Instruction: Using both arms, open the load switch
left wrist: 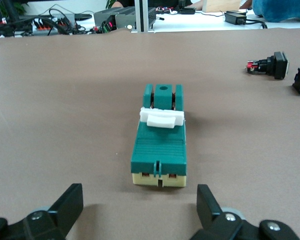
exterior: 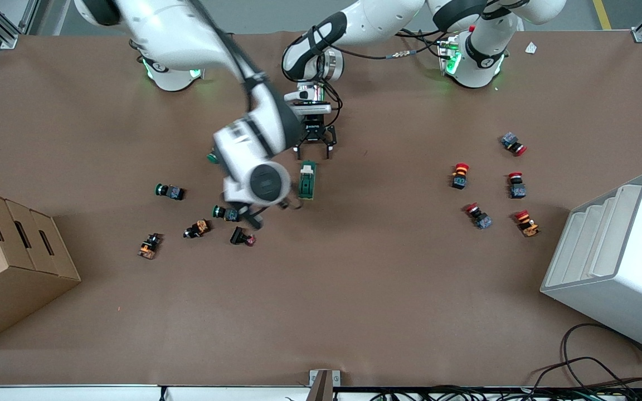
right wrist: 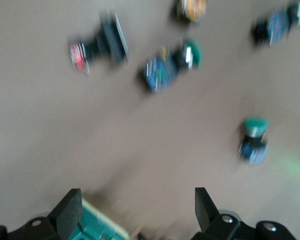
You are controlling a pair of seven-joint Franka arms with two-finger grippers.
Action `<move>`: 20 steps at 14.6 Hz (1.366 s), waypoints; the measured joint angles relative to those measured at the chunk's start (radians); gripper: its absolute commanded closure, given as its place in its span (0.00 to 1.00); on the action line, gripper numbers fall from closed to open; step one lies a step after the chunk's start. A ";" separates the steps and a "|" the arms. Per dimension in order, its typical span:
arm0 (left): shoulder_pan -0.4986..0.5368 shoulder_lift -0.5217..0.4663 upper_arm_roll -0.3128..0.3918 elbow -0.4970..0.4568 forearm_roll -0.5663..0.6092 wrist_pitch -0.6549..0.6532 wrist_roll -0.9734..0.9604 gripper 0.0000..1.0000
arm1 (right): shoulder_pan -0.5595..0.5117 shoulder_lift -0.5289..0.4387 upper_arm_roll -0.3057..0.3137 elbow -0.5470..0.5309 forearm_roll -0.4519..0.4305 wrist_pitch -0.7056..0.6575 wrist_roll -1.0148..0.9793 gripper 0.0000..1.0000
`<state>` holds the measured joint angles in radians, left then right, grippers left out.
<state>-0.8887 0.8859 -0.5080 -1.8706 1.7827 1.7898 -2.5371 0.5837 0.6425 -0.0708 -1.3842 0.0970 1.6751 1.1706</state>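
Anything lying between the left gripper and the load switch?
Nothing: in the left wrist view only bare table separates the open left gripper from the load switch.

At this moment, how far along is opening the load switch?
Early stage: nothing is gripped. The load switch lies flat on the table, its white lever in place. The left gripper hovers open at one end of it, fingers apart. The right gripper, also open, is raised beside the switch near the green push-buttons. Grasping and opening remain.
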 measured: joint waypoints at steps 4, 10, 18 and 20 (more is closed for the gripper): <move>0.004 -0.021 -0.001 0.035 -0.117 -0.005 0.138 0.01 | -0.272 -0.105 -0.005 0.002 -0.035 -0.044 -0.551 0.00; 0.016 -0.046 -0.007 0.230 -0.361 -0.004 0.329 0.00 | -0.512 -0.231 -0.004 0.002 -0.089 -0.125 -1.103 0.00; 0.147 -0.172 -0.010 0.473 -0.750 -0.003 0.781 0.00 | -0.578 -0.267 -0.003 0.061 -0.102 -0.177 -1.196 0.00; 0.199 -0.239 -0.010 0.484 -0.864 -0.003 0.874 0.00 | -0.588 -0.267 -0.002 0.062 -0.102 -0.179 -1.200 0.00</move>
<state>-0.6897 0.6474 -0.5181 -1.3867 0.9188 1.7867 -1.6633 -0.0048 0.3753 -0.0725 -1.3223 -0.0046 1.4958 -0.0298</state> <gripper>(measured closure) 0.000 0.000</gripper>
